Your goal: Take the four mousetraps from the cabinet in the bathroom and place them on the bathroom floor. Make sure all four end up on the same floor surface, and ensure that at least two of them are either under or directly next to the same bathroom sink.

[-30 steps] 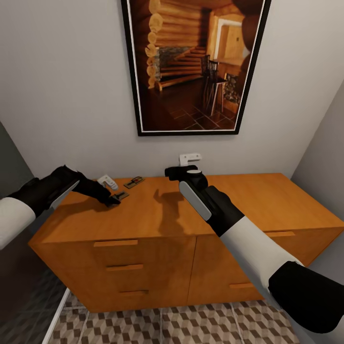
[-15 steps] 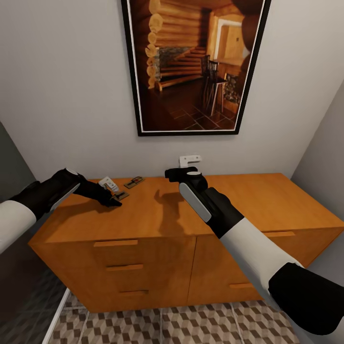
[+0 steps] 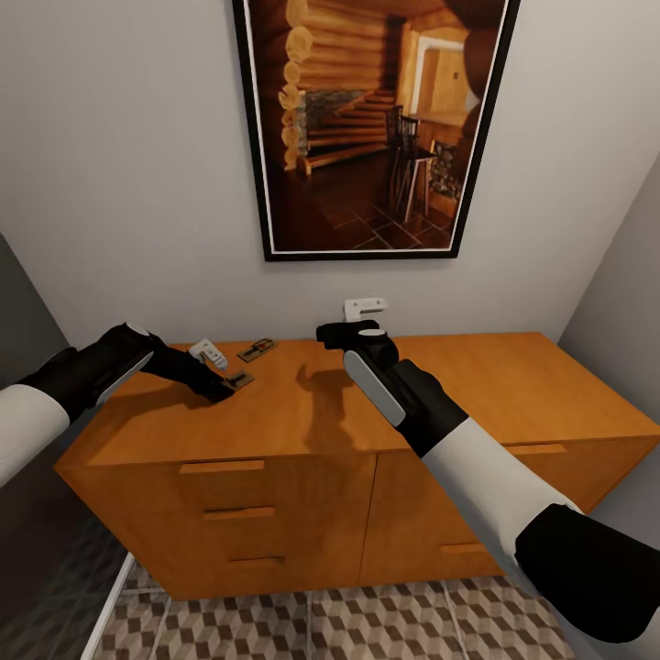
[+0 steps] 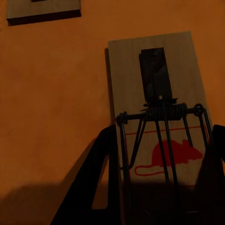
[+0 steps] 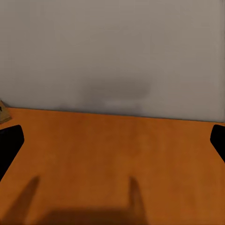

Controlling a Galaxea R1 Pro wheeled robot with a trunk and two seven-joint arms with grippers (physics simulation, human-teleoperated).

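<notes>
Left gripper [image 3: 220, 389] down on the cabinet [image 3: 385, 412] top, left of frame centre in the head view, tips at the near mousetrap [image 3: 240, 379]. In the left wrist view, near mousetrap [image 4: 157, 112] lying flat, spring and red mouse print up, dark fingers [image 4: 89, 187] spread to either side of its lower end. Straddles the plate in a side pinch; jaws closed in on it, a finger against each side edge. Firmness of the grip hard to judge: lower part of that view in deep shadow.

Second mousetrap [image 3: 258, 348] further back near the wall, just right of a small white object, identity unclear. Corner of another flat plate [image 4: 43, 9] cut off at upper left of the left wrist view, probably that second trap. Other two traps not made out; possibly in drawers, unknown.

Right gripper [image 3: 346, 332] held above the cabinet top at frame centre, parked, likely kept clear of the left arm's work. In the right wrist view, black fingertips [image 5: 10, 145] at the far left and right edges, wide apart, nothing between, bare cabinet top [image 5: 112, 159] and grey wall ahead. White bracket-like piece [image 3: 365, 305] on the gripper itself, partly hidden.

Bathroom floor [image 3: 367, 623] cube tiles at bottom of frame; no trap on the visible strip. Framed picture [image 3: 367, 128] cut off at top.
</notes>
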